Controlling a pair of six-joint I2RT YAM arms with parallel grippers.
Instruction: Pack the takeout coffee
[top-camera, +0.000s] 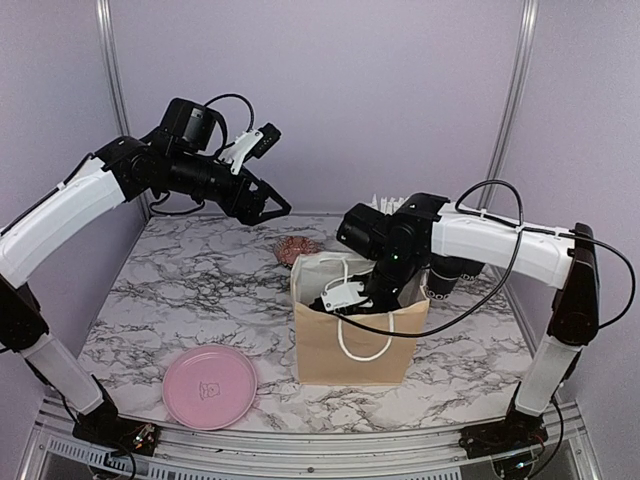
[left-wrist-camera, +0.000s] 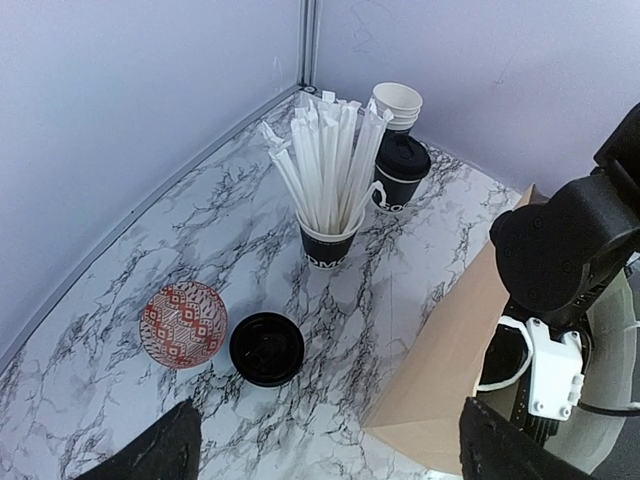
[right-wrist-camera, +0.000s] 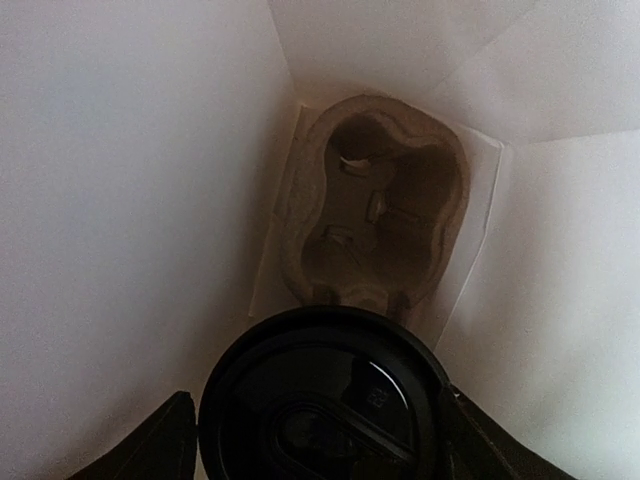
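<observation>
In the bag (top-camera: 320, 352), the lidded cup (right-wrist-camera: 320, 385) stands upright within the right gripper (right-wrist-camera: 318, 445), carrier (right-wrist-camera: 375, 210) just below; pinched or loose, I cannot tell. Left gripper (top-camera: 275, 212): spread, empty.

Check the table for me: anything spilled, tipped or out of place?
One thing: a loose black lid lies alone on the table beside the red patterned bowl, on no cup. The straw cup and lidded cup stand upright; no spill shows.

Overview from behind; left wrist high over table (left-wrist-camera: 200, 230), bag (left-wrist-camera: 445, 360); right wrist close inside bag.
</observation>
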